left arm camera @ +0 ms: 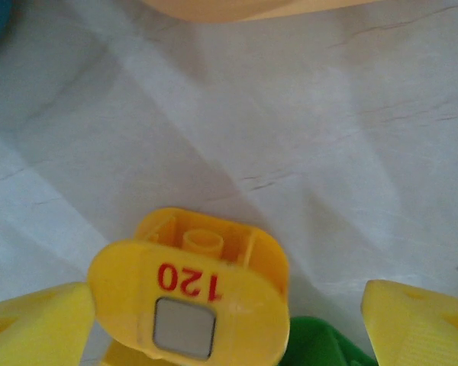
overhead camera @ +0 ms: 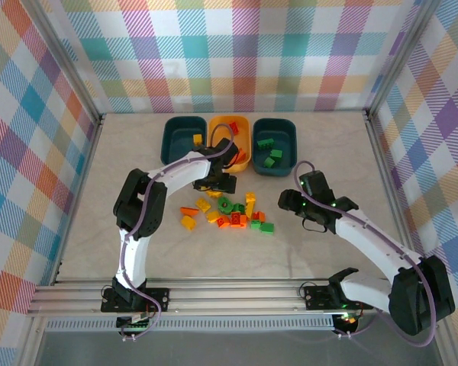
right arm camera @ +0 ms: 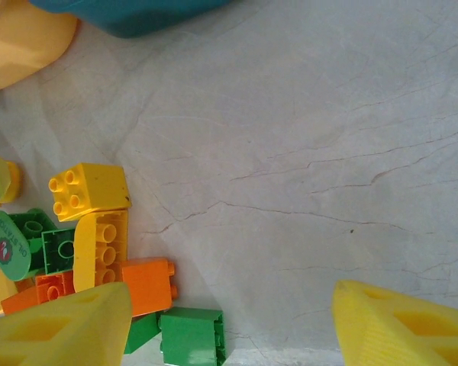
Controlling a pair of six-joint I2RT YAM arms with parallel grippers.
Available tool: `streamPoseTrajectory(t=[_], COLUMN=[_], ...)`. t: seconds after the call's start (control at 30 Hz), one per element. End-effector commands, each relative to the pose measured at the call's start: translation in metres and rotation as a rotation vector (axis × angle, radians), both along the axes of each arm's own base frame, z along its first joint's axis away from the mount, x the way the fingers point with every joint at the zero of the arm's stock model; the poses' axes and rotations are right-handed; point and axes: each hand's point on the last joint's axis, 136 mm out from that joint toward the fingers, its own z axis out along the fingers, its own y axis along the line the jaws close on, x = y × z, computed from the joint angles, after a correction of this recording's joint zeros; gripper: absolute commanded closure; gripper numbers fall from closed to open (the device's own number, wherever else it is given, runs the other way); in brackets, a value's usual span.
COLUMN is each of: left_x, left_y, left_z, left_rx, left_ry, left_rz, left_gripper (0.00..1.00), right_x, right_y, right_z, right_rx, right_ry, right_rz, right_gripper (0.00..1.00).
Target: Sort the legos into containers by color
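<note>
Most of the legos (overhead camera: 230,213) sit in a loose pile mid-table (overhead camera: 328,152), just near of three tubs lined up at the far side: left teal tub (overhead camera: 166,137), orange tub (overhead camera: 225,122), right teal tub (overhead camera: 290,133). A few bricks are in the tubs already. The left gripper (left arm camera: 225,303) is down at the pile's far edge with jaws wide, and a yellow "120" brick (left arm camera: 191,297) sits between them, close by one finger. The right gripper (right arm camera: 229,305) hangs right of the pile, spread wide over bare table.

"What can't you see?"
"My left arm (overhead camera: 179,169) covers part of the yellow tub (overhead camera: 229,117). A green brick (left arm camera: 324,347) hides behind the yellow one (left arm camera: 191,297), and the bottom edge cuts both off."
</note>
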Motion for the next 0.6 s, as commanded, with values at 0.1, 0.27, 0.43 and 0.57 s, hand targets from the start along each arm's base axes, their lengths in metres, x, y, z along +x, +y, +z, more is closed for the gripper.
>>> streamPoseTrajectory(t=[0.1, 0.27, 0.43, 0.57], left_x=[-0.003, -0.004, -0.008, -0.007], left_y=[0.011, 0.01, 0.011, 0.013], left_z=[-0.01, -0.019, -0.029, -0.028], left_rx=[0.083, 0.089, 0.095, 0.097], left_ry=[0.024, 0.048, 0.065, 0.054], left_rz=[-0.01, -0.018, -0.019, -0.016], left_gripper=[0.12, 0.18, 0.25, 0.33], right_x=[0.002, 0.007, 0.009, 0.008], right_y=[0.0, 0.006, 0.006, 0.005], right_z=[0.0, -0.002, -0.001, -0.003], right_rx=[-0.019, -0.008, -0.01, -0.015], right_ry=[-0.006, 0.002, -0.005, -0.004], right_rz=[0.008, 0.021, 0.022, 0.02], right_gripper=[0.3, 0.31, 0.32, 0.32])
